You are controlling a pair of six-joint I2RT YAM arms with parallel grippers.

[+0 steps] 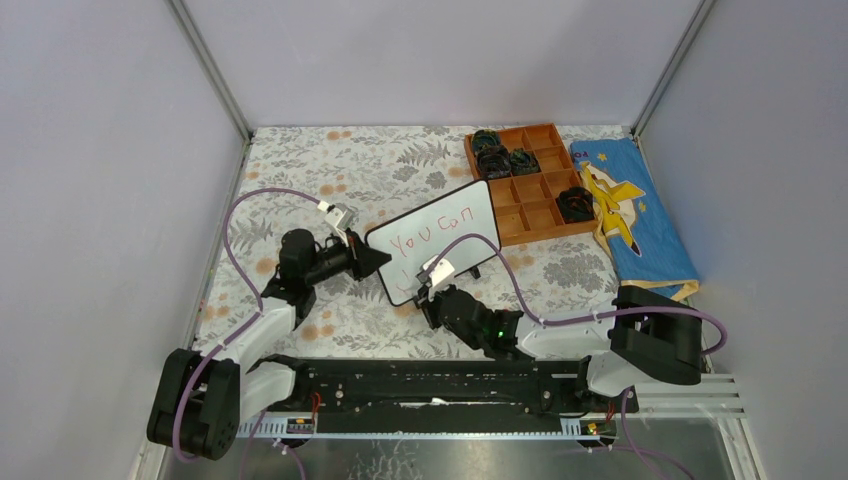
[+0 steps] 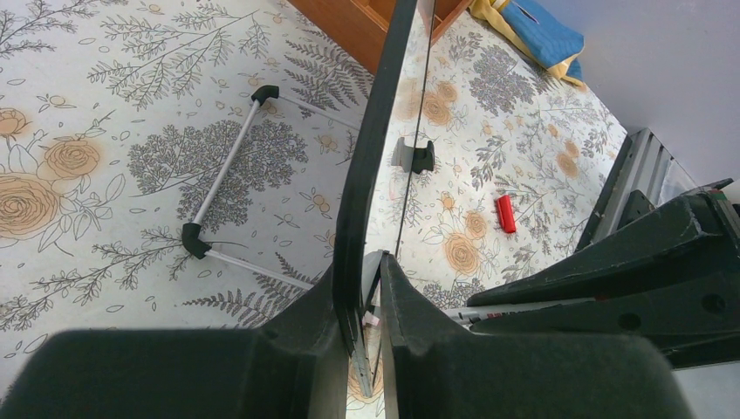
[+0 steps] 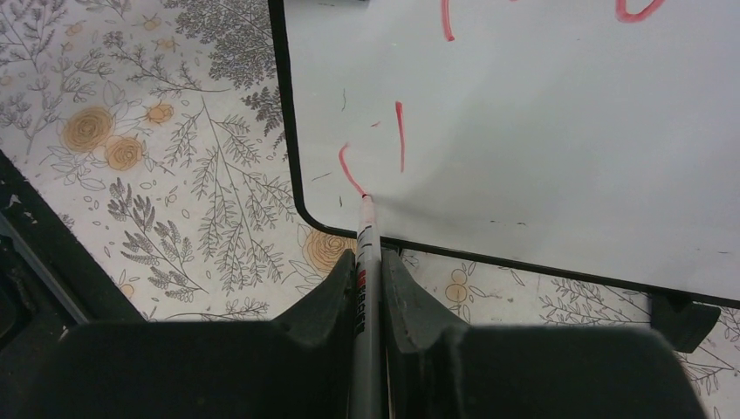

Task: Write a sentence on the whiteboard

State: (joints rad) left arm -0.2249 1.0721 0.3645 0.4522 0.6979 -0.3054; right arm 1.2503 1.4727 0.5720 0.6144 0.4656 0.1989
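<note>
The whiteboard (image 1: 468, 208) stood propped up on the flowered tablecloth (image 1: 330, 160) just left of the wooden compartment tray (image 1: 545, 128). Its far right corner met the tray's left wall in the overhead view, but whether the two touched could not be told. The sentence (image 1: 432, 233) so far read "You can" in thin red letters across the half of the board nearer the tray. A few loose red strokes (image 3: 400, 135) sat below it, on the side away from the tray.

The left gripper (image 1: 380, 260) was at the board edge farthest from the tray. Its jaws were nearly together and pinched the thin black frame (image 2: 373, 131) between the fingertips. The right gripper (image 3: 368, 257) sat at the board's near left corner, farther from the tray than the writing, with its jaws drawn in tight around a marker (image 3: 366, 231). The marker's tip rested on the white surface at the end of a short curved red stroke.

A small red piece (image 2: 504, 214) lay on the tablecloth on the near side of the board, away from the tray. Dark round parts (image 1: 492, 158) sat in several of the tray's compartments. A blue cloth with a yellow cartoon character lay just beside the tray's right wall.
</note>
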